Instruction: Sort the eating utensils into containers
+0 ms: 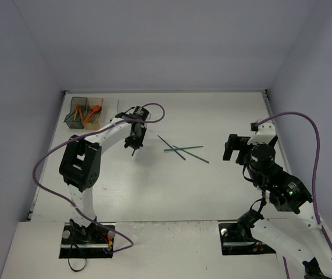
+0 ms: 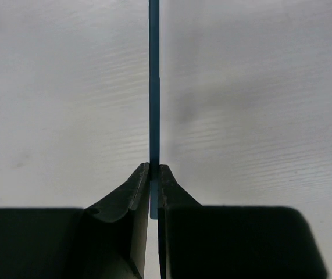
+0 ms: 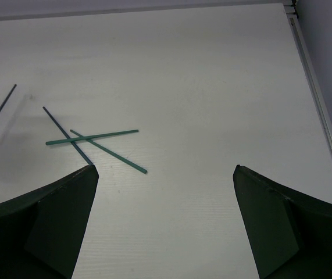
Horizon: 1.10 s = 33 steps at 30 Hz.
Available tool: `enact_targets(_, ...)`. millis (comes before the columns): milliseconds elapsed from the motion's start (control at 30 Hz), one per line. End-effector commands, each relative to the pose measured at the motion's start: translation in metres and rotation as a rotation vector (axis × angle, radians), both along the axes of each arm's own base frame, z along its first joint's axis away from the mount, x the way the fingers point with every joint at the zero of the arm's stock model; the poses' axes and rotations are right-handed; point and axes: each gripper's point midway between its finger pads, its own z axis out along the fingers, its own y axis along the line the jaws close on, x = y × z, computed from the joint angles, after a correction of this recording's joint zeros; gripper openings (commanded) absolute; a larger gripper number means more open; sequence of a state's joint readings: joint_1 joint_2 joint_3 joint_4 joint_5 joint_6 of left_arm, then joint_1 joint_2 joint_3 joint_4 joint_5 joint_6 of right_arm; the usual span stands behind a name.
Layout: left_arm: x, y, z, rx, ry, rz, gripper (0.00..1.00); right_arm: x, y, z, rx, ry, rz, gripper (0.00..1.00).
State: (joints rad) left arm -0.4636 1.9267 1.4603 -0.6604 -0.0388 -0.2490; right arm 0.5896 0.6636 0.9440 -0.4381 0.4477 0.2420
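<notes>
We see left fingers [image 2: 134, 192] pinched on a blue stick [image 2: 154, 87]; right fingers [image 3: 55, 203] wide, empty; three sticks [image 3: 93, 137] unsorted on counter [image 3: 212, 87]; containers [image 1: 93, 123] part-filled.

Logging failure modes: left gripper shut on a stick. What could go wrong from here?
The left gripper pinches the stick by its fingertips, near one end; it may pivot or slip in transit.
The containers are small and already hold orange utensils; the long stick could catch a rim.
The three loose sticks cross; lifting one may drag another.
</notes>
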Motion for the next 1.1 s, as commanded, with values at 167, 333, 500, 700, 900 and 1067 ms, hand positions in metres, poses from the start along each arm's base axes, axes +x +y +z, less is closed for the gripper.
enact_targets(167, 0.064, 0.108, 0.096, 0.097, -0.179, 0.141, 0.0, 0.008, 0.0, 0.01, 0.027, -0.04, -0.031, 1.0)
enact_targets(333, 0.099, 0.143, 0.101, 0.118, -0.18, 0.183, 0.0, 0.009, -0.001, 0.01, 0.021, -0.039, -0.035, 1.0)
enact_targets(500, 0.123, 0.154, 0.097, 0.119, -0.174, 0.188, 0.02, 0.01, -0.001, 0.01, 0.017, -0.038, -0.039, 1.0)
enact_targets(700, 0.132, 0.153, 0.087, 0.118, -0.143, 0.179, 0.02, 0.01, -0.002, 0.008, 0.011, -0.034, -0.044, 1.0)
enact_targets(900, 0.131, 0.158, 0.081, 0.114, -0.13, 0.19, 0.05, 0.01, -0.002, 0.006, 0.008, -0.031, -0.048, 1.0)
enact_targets(1067, 0.127, 0.156, 0.078, 0.098, -0.113, 0.193, 0.07, 0.012, 0.0, 0.005, 0.01, -0.024, -0.042, 1.0)
